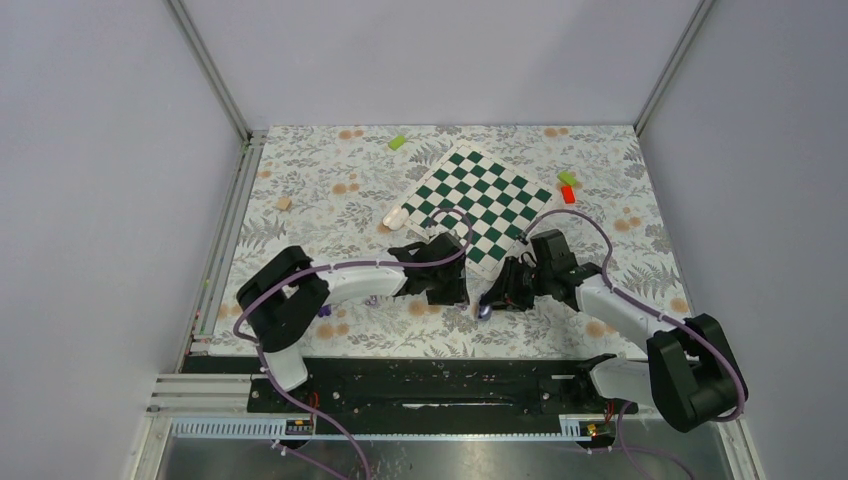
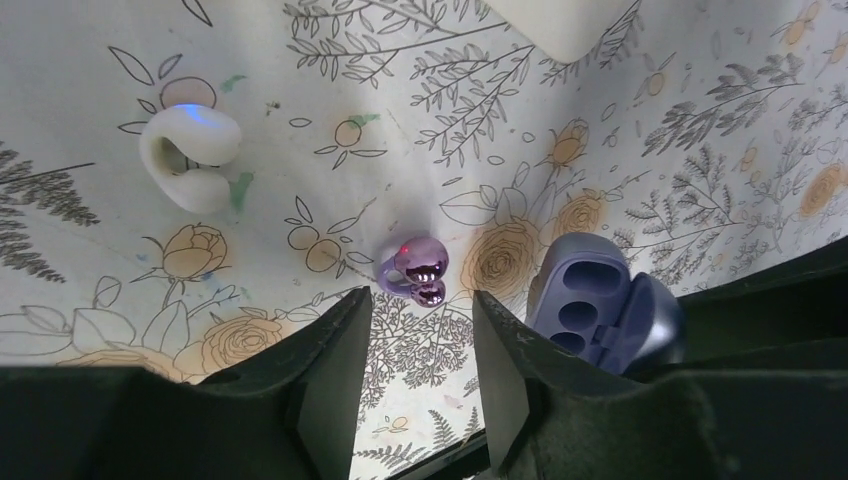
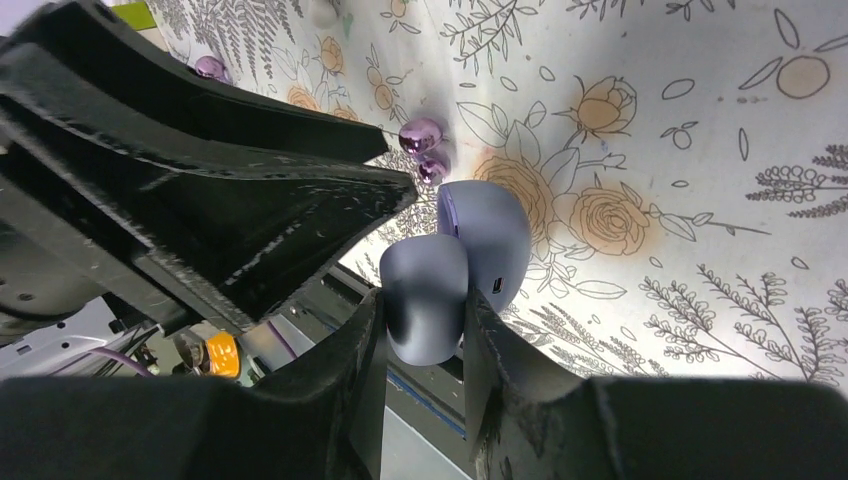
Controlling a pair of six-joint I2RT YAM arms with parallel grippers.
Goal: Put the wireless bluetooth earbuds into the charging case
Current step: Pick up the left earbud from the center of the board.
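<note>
An open blue-grey charging case (image 2: pixel 585 300) is held above the floral cloth, its moulded sockets empty. My right gripper (image 3: pixel 423 300) is shut on the case's raised lid (image 3: pixel 425 275), with the body (image 3: pixel 495 230) below it. A glossy purple earbud (image 2: pixel 417 265) with a red light lies on the cloth just left of the case. My left gripper (image 2: pixel 421 318) is open right behind that earbud, with nothing between its fingers. A white clip-shaped earbud (image 2: pixel 190 155) with a blue light lies farther left. In the top view both grippers meet near the cloth's front edge, at the case (image 1: pixel 484 310).
A green-and-white chessboard (image 1: pixel 480 205) lies tilted behind the grippers, with a white oval case (image 1: pixel 395 217) at its left corner. Small green (image 1: pixel 398 142) and green-red (image 1: pixel 567 186) blocks sit at the back. A second small purple glossy piece (image 3: pixel 210 68) lies in front of the left arm.
</note>
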